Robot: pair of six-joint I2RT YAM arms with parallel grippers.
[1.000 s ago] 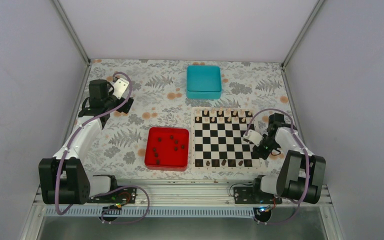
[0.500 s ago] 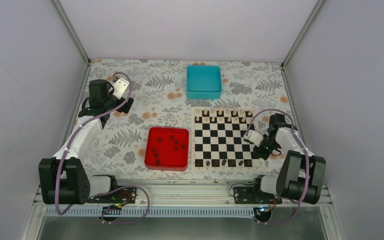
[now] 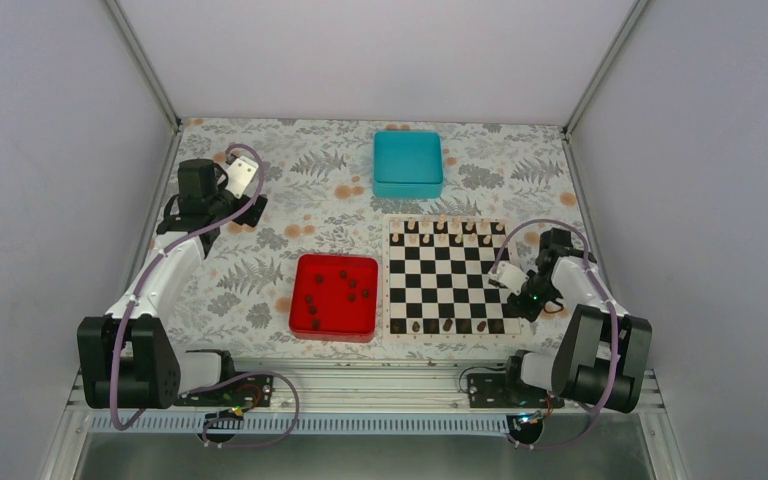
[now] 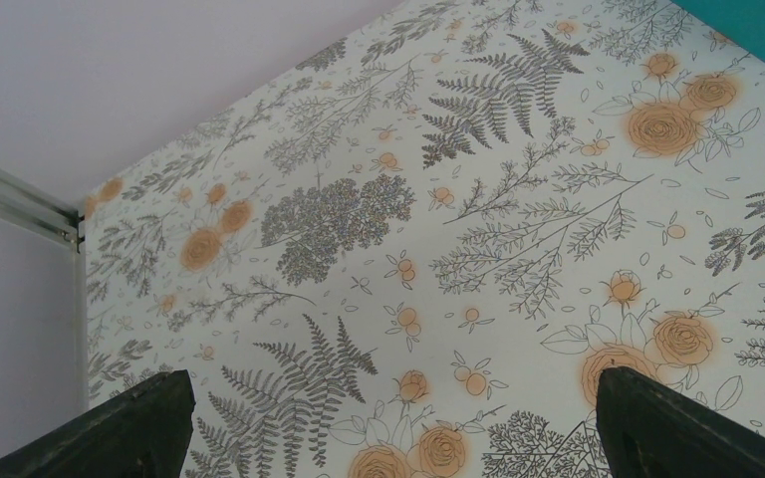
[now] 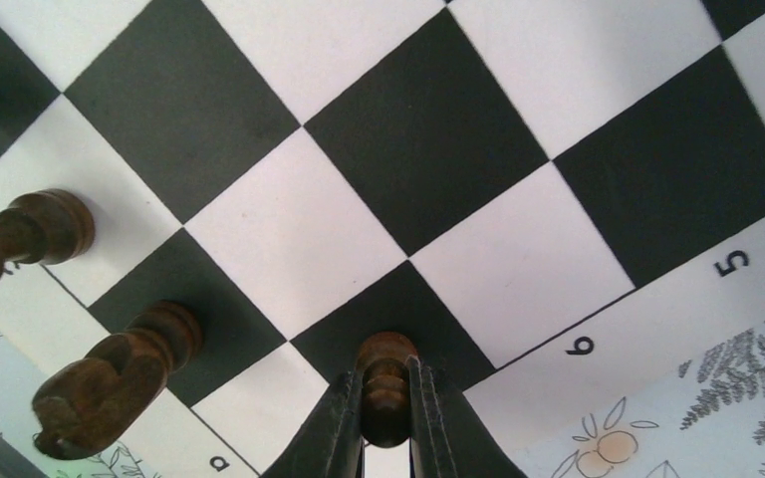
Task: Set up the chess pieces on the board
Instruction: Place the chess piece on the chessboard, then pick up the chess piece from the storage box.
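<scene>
Table (image 3: pixel 300 190), floral cloth. Board (image 3: pixel 440 280), checkered, just right of the red tray (image 3: pixel 335 258). Left gripper (image 4: pixel 390 383), spread wide over bare cloth. Right gripper (image 5: pixel 386 398), pinched on one dark piece (image 5: pixel 386 370) over a black edge square. Chess pieces (image 3: pixel 351 293), several in the tray, a few on the board's near row.

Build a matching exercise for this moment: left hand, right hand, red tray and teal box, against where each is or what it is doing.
Column one:
1. left hand
2. right hand
3. red tray
4. teal box

Column two:
A. shut on a dark chess piece over the board
B. beyond the board's far edge
C. open above the tablecloth
D. holding loose dark chess pieces, left of the board

Pairs: 1-C; 2-A; 3-D; 4-B
</scene>
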